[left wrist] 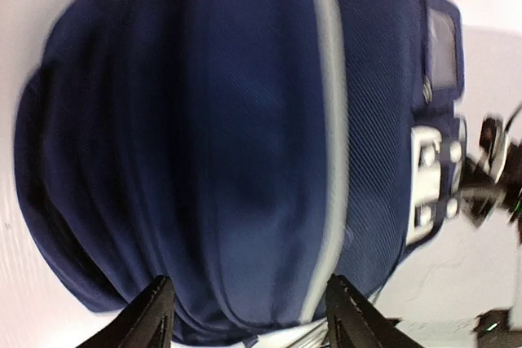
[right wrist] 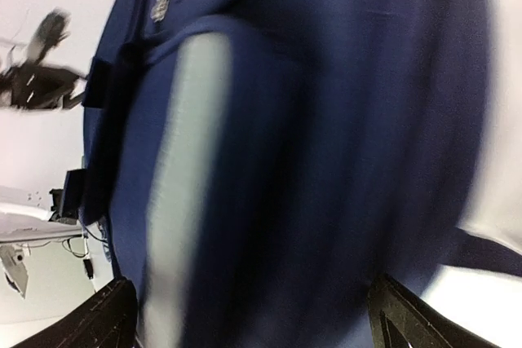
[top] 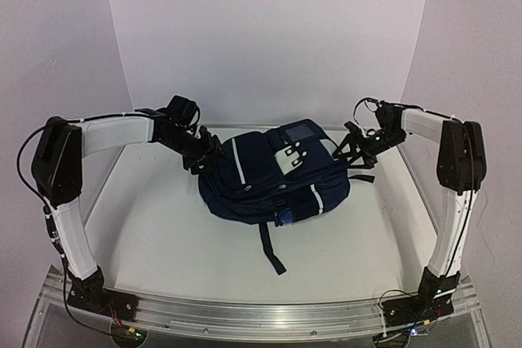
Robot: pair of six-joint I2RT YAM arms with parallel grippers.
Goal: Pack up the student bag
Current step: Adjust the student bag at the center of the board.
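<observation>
student bag (top: pixel 269 177) lying on table (top: pixel 163 234), bulging, patch up | left gripper (top: pixel 208 156) at bag's left end, jaws apart, empty | right gripper (top: pixel 351 149) at bag's right end, jaws wide, empty | no loose items beside bag; packing looks near done, closure unclear
</observation>
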